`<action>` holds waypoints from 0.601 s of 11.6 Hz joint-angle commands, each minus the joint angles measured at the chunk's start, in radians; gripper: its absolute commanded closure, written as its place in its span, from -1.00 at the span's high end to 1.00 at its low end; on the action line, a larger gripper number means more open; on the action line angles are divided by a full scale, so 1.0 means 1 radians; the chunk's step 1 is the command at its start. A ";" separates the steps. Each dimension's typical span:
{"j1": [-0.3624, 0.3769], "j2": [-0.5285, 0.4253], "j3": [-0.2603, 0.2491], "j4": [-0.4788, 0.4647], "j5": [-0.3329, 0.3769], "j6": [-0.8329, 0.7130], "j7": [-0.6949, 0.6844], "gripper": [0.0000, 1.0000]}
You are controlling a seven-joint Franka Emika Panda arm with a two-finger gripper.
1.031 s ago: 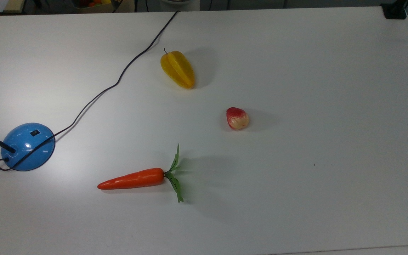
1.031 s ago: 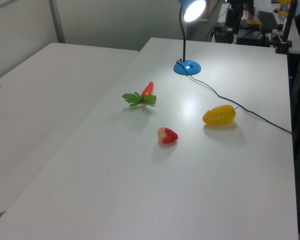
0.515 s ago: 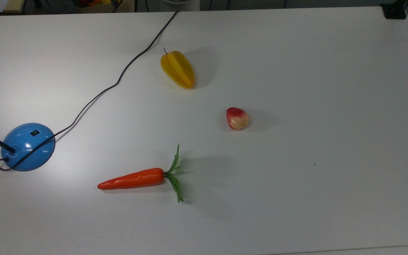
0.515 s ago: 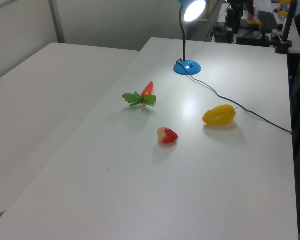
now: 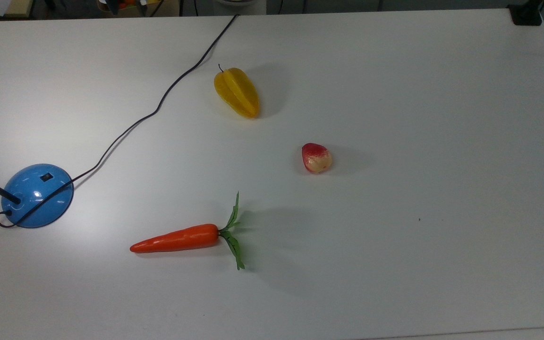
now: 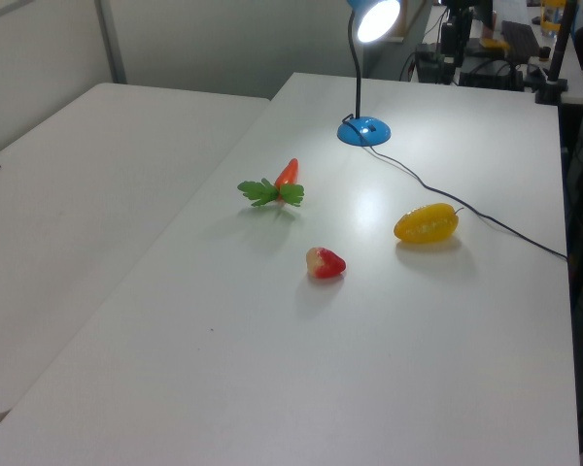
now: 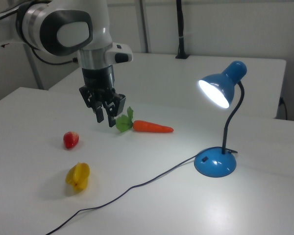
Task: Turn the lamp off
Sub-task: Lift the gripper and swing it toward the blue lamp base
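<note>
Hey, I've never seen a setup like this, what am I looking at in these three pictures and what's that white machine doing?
All three pictures show one white table at the same moment, from three cameras. The top view looks down on it; the left view and the right view look across it from different sides.

The white machine in the right view is a robot arm. At its end is a black gripper, the part that grasps things. It hangs above the table with its jaws about half open, holding nothing.

On the table stands a blue desk lamp, switched on: its head glows in the right view. A small black switch sits on its round base, and a black cord trails across the table.

Also lying there, apart from one another: a toy carrot, a yellow star fruit and a small red fruit.
</note>
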 commanded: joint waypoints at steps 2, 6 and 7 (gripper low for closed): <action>-0.016 0.001 0.013 -0.008 -0.003 0.042 -0.007 -1.00; -0.034 0.036 0.011 -0.016 -0.006 0.134 0.022 -1.00; -0.034 0.050 0.011 -0.018 -0.011 0.152 0.068 -1.00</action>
